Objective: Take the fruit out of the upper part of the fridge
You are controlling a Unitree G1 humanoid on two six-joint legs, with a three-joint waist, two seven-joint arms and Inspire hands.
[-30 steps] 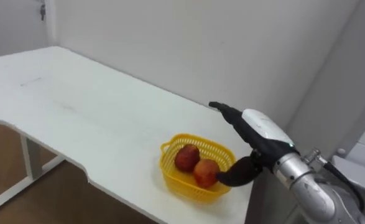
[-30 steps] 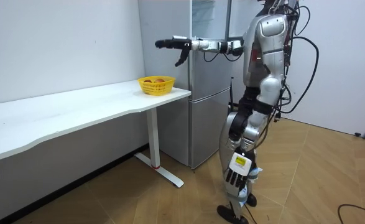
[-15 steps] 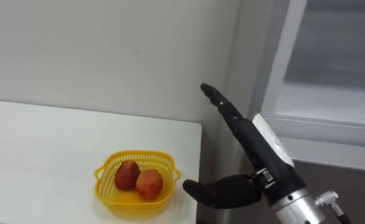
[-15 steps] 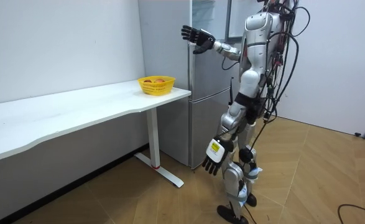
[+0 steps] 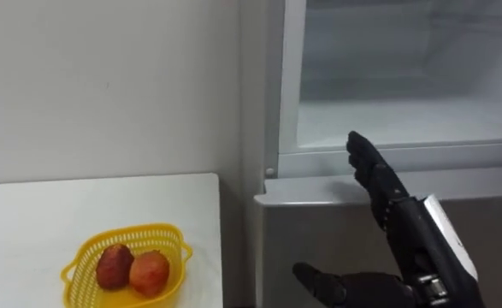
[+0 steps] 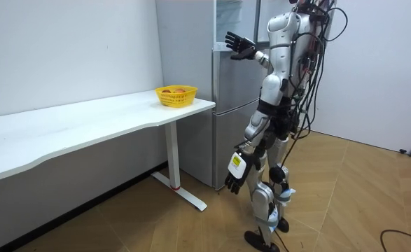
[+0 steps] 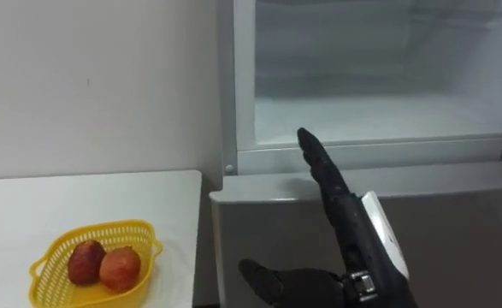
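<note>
Wooden floor: robot stands upright facing the fridge.
Left hand: hangs by its thigh, fingers loose.
Right hand: lower right, raised, fingers straight, thumb spread apart, empty.
Yellow basket: lower left on white table, two reddish fruits touching.
Upper fridge compartment: open, upper right, beyond the fingertips.

No words, numbers or signs are showing clearly enough to read. In the room view, around 6 o'clock, a small pale tag is sitting on the back of the left hand. Any print on it is too small to make out.
</note>
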